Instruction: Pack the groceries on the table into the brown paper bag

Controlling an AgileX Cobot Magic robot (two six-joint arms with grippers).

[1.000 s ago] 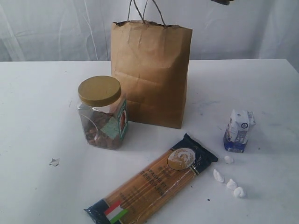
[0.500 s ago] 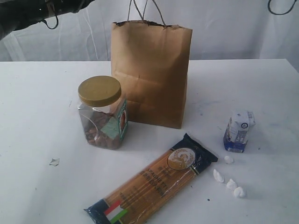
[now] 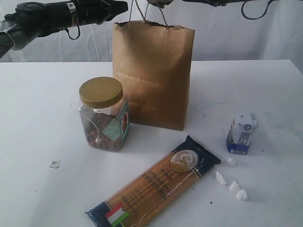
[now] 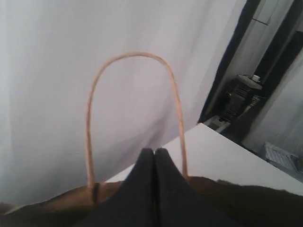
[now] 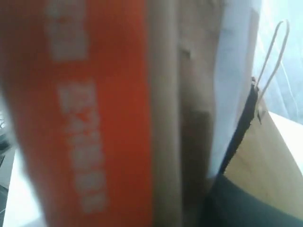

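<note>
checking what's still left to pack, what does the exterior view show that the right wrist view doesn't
Only the exterior view: the gold-lidded clear jar, the long spaghetti pack, the white-blue carton and the small white lumps. Only the right wrist view: a small brown pouch with orange label, blurred and filling most of the frame close up. Both: the tall creased brown paper bag with twisted paper handles.

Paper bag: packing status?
Done: nothing visibly; the paper bag hides its inside. In hand: orange-labelled pouch, gripped close in the right wrist view, up by the bag's top; left tool shut by the rim. Left: jar, spaghetti pack, carton, white lumps on the table.
</note>
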